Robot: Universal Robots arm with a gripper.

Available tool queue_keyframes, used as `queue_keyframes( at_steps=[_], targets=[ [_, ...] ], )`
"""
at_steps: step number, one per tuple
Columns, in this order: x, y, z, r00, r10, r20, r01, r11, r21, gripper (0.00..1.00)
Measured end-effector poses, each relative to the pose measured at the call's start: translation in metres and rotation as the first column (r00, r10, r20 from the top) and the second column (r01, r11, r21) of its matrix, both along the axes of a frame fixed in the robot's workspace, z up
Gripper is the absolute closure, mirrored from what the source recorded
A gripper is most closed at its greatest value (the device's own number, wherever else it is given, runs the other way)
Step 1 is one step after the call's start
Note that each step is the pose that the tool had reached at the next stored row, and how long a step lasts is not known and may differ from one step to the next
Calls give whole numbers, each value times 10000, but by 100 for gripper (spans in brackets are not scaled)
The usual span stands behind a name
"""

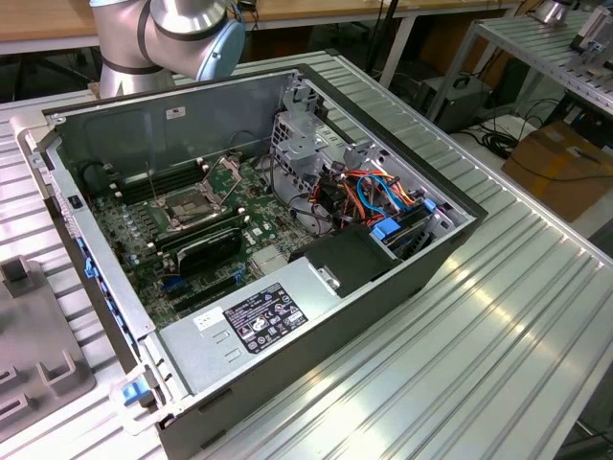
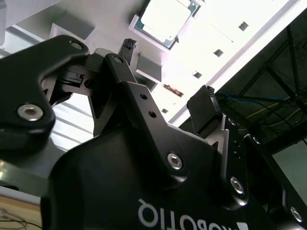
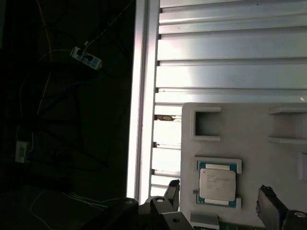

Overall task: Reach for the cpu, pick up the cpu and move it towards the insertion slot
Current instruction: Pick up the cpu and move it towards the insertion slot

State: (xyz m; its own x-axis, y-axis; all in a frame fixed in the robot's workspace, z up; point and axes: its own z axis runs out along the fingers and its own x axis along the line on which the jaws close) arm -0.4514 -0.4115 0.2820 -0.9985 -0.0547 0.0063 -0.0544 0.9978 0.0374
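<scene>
The cpu (image 3: 217, 186) is a pale silvery square chip lying flat in a recess of a grey holder plate (image 3: 249, 124); the second wrist view also catches the cpu (image 2: 165, 19). My gripper (image 3: 219, 199) is open and hovers above the chip, one black fingertip (image 3: 172, 189) on each side of it and nothing between them. In the second wrist view the gripper (image 2: 168, 74) stands apart from the chip. The insertion slot (image 1: 188, 205) sits on the motherboard inside the open computer case, with its metal retention plate (image 1: 225, 172) tilted up. The arm (image 1: 182, 34) is at the back.
The holder plate lies on a ribbed aluminium table (image 3: 230, 48) near its edge (image 3: 144, 96), with dark floor and cables beyond. The open computer case (image 1: 287, 316) holds a power supply (image 1: 254, 321) and drive cables. A grey fixture (image 1: 29, 355) sits at the exterior view's left.
</scene>
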Motion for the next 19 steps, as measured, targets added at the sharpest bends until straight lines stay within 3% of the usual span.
queue_keyframes(
  at_steps=[19],
  targets=[
    [0, 0, -111, 10000, 0, -5, 0, 10000, 0, 28]
  ],
)
